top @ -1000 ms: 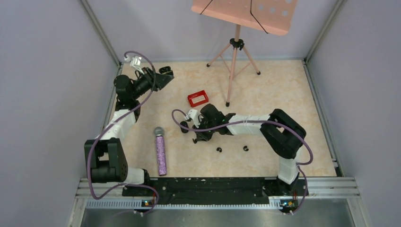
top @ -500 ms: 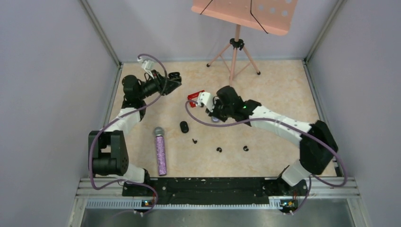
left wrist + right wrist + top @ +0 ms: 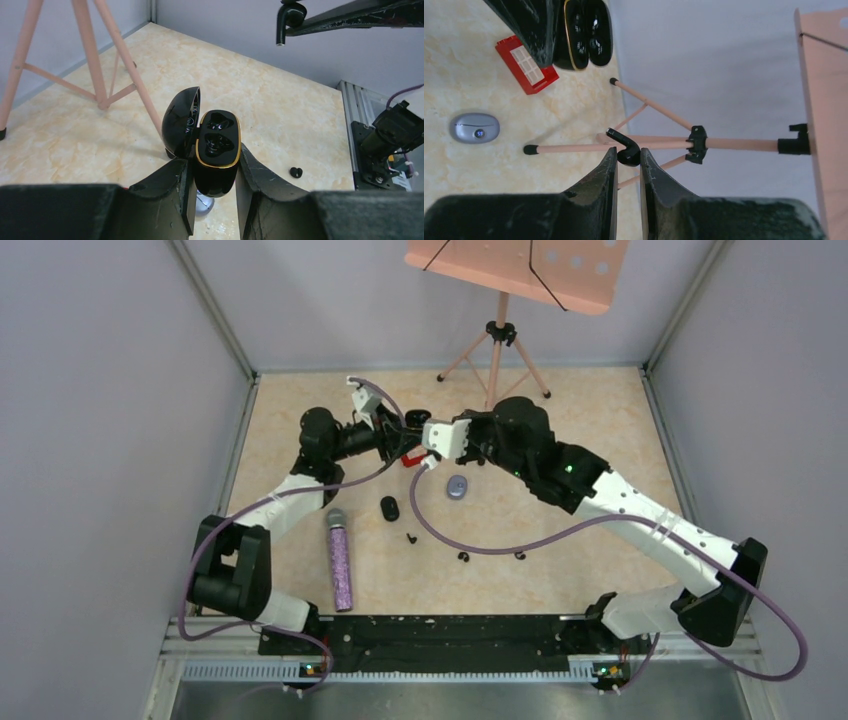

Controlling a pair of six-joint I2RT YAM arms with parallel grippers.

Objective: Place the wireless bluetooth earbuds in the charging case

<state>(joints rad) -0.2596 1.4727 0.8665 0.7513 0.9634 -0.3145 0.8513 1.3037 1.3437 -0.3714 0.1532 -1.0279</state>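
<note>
My left gripper [image 3: 214,161] is shut on a black charging case [image 3: 216,145] with a gold rim, held up above the floor. Its lid [image 3: 181,122] stands open and both wells show. My right gripper [image 3: 628,152] is shut on a black earbud [image 3: 626,150], its stem poking out past the fingertips. In the left wrist view that earbud [image 3: 287,15] hangs above and to the right of the case, apart from it. From above, the left gripper [image 3: 395,443] and the right gripper [image 3: 420,430] meet at the back middle. Three more black earbuds [image 3: 463,557] lie on the floor.
A red box [image 3: 526,65] sits under the grippers, a grey-lilac oval case [image 3: 457,487] just in front of it. A closed black case [image 3: 389,508] and a glittery purple microphone [image 3: 340,560] lie to the left. The pink music stand's tripod [image 3: 497,370] stands close behind.
My right gripper rose from the floor by the loose earbuds and swung to the back. My left arm carried the open case rightward to meet it. The grey-lilac case came into view.
</note>
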